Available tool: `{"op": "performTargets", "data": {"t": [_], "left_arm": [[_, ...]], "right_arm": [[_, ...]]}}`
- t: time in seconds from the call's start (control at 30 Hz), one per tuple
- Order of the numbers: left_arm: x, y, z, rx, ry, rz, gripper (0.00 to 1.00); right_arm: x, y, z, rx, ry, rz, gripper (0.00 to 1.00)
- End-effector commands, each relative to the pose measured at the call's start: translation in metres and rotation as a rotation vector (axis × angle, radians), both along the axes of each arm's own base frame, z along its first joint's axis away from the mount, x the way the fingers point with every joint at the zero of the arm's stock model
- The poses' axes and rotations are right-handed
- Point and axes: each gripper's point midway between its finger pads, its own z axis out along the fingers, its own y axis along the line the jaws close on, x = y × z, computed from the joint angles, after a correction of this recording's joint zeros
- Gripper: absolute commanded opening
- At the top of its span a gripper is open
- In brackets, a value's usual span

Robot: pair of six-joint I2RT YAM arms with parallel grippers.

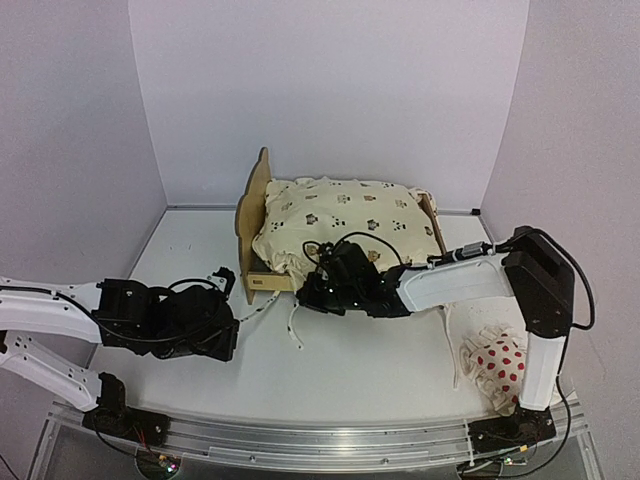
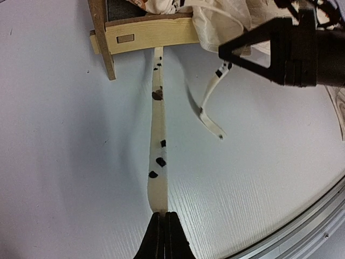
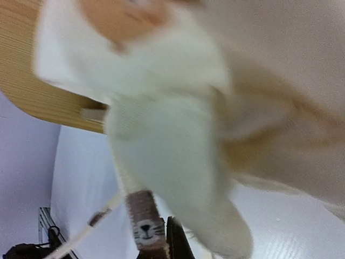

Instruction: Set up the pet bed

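1. A white table [image 1: 180, 260] fills the lower half of the top view. Close up in the left wrist view, its surface shows a fine ribbed grain.
2. A plain back wall [image 1: 330, 80], pale with a faint lilac cast, rises from the table's far edge.
3. A left wall [image 1: 60, 130] and a right wall [image 1: 580, 120] of the same pale colour angle in to meet it, closing the table on three sides.
4. An aluminium rail [image 1: 330, 437] runs along the table's near edge.
5. The light is soft and even, and shadows on the table are faint and blurred.
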Motion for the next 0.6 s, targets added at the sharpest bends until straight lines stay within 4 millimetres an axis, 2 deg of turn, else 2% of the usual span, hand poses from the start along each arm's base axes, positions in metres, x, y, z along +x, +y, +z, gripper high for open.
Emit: {"op": "performTargets", "data": {"t": [0.0,0.07,0.27,0.33,0.43,0.57], "left_arm": [[0.006,-0.011,0.02,-0.042,-0.03,-0.006,0.0],[0.006,-0.015,0.02,-0.042,-0.026,-0.017,0.0],[0.004,-0.036,0.015,-0.035,0.009,-0.068,0.0],[0.004,-0.043,0.013,-0.03,0.015,-0.079,0.0],[0.006,-0.047,0.017,-0.039,0.007,-0.078,0.0],[0.008,-0.047,0.025,-0.058,-0.006,-0.066,0.0]], "right_arm": [[-0.004,-0.013,-0.015,0.046,0.049,-0.037,0.0],[-0.007,-0.02,-0.026,0.034,0.066,-0.044,0.0],[-0.01,-0.048,-0.041,-0.028,0.056,-0.083,0.0],[-0.011,-0.052,-0.047,-0.039,0.063,-0.092,0.0],[-0.01,-0.038,-0.043,0.004,0.087,-0.063,0.0],[-0.003,-0.005,-0.025,0.117,0.115,-0.036,0.0]]}}
